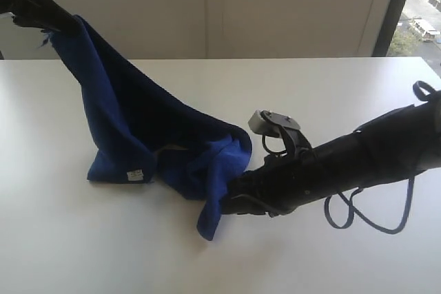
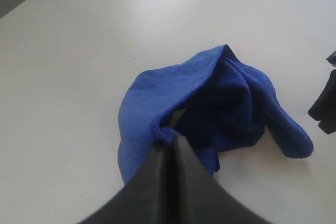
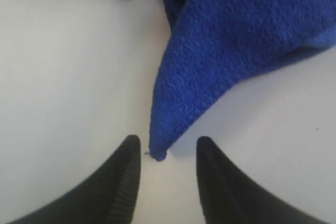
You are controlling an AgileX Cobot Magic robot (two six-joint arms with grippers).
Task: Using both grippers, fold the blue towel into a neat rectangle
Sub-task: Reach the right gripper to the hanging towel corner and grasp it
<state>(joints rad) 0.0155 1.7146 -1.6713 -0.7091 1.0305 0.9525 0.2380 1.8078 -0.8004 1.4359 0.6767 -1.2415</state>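
- Seeing the left gripper (image 2: pixel 169 148) clamped tight on one corner of the towel (image 1: pixel 138 122), held high above the table (image 1: pixel 331 87), with the rest draping down and bunching up on the table.
- Spotting the right gripper (image 3: pixel 167 141) low at the table, jaws apart, gripping nothing, with another corner tip lying flat on the table right between them.
- Could easily miss that tip by closing too high, grabbing air or just nudging the plush away.
- Might also pinch a double layer out of the bunched heap, giving a twisted fold, not a neat rectangle.
- Could drag the whole lot across the table by lifting lopsided.
- Counting: one towel, two grippers, one small tag (image 1: pixel 136 173).
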